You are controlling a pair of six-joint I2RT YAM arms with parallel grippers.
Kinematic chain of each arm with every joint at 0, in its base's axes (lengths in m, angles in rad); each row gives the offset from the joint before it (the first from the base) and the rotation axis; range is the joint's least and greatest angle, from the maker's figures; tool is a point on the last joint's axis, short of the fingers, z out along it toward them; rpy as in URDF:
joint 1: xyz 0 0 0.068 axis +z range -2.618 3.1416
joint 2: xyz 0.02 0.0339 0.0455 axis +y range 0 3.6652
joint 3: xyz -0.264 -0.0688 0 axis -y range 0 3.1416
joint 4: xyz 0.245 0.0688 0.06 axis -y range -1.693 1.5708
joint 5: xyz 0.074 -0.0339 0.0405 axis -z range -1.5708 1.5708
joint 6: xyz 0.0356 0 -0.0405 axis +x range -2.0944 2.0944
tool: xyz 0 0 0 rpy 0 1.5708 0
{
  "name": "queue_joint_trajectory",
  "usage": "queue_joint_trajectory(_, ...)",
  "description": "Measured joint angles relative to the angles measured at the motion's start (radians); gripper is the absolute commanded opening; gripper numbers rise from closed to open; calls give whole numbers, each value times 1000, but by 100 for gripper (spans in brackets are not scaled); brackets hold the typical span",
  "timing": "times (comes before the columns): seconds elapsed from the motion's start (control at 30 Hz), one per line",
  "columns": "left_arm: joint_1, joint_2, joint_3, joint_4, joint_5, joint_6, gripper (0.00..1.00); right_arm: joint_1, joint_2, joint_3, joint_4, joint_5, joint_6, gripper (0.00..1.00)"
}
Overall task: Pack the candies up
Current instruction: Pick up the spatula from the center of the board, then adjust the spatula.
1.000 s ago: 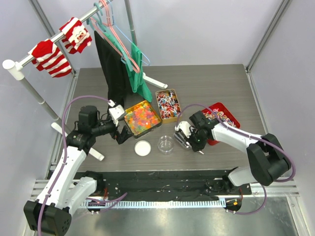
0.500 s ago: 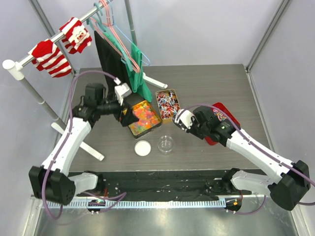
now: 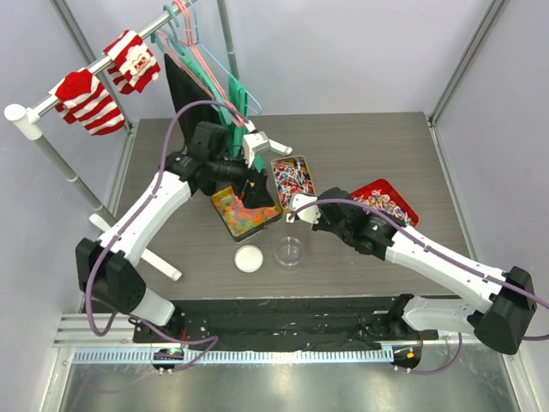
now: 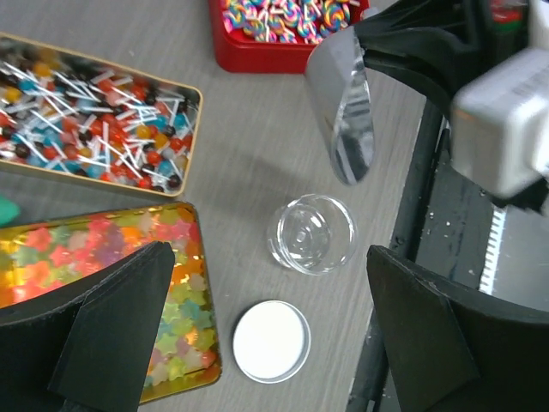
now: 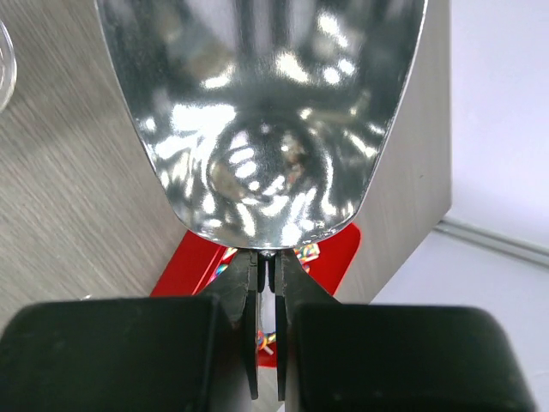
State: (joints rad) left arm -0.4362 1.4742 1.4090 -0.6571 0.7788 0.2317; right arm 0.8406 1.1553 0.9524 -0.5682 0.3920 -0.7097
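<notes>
The candies lie in three tins. Star gummies fill a gold tin (image 3: 244, 212) (image 4: 103, 257), lollipops a second gold tin (image 3: 292, 182) (image 4: 94, 120), and striped pieces a red tin (image 3: 383, 202) (image 4: 283, 21). My left gripper (image 3: 250, 194) (image 4: 270, 335) hangs open above the gummy tin's right edge, holding nothing. My right gripper (image 3: 305, 213) (image 5: 267, 257) is shut on the handle of an empty silver scoop (image 4: 343, 112) (image 5: 257, 112), which hangs above the table between the lollipop tin and the clear jar (image 3: 289, 251) (image 4: 311, 233).
The white lid (image 3: 249, 258) lies left of the open, empty jar. A clothes rack with hangers, a green garment (image 3: 240, 129) and a black one stands behind the tins, close to my left arm. Its white foot (image 3: 159, 262) crosses the table's left side.
My left arm swung from the left of the gummy tin round to above it. My right arm lifted the scoop up from the table.
</notes>
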Motion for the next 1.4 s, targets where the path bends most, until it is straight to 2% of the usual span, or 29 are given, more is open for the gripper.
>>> queue_joint_trajectory(0.3, -25, 137, 77, -44, 5, -47, 100, 74, -4, -25, 68, 27, -11, 1)
queue_joint_trajectory(0.73, -49, 142, 98, -55, 52, -71, 100, 82, -6, -121, 153, 53, -11, 1)
queue_joint_trajectory(0.97, -76, 142, 77, -43, 52, -86, 90, 95, -8, -78, 151, 54, -2, 1)
queue_joint_trajectory(1.07, -81, 145, 77, -34, 53, -97, 83, 107, -7, -44, 150, 51, 5, 1)
queue_joint_trajectory(1.27, -81, 163, 77, -27, 71, -117, 54, 127, 9, -8, 140, 50, 11, 1)
queue_joint_trajectory(1.37, -83, 174, 77, -28, 82, -124, 35, 134, 14, -6, 130, 51, 14, 1)
queue_joint_trajectory(1.4, -83, 177, 77, -29, 86, -124, 20, 136, 14, -6, 126, 51, 17, 1)
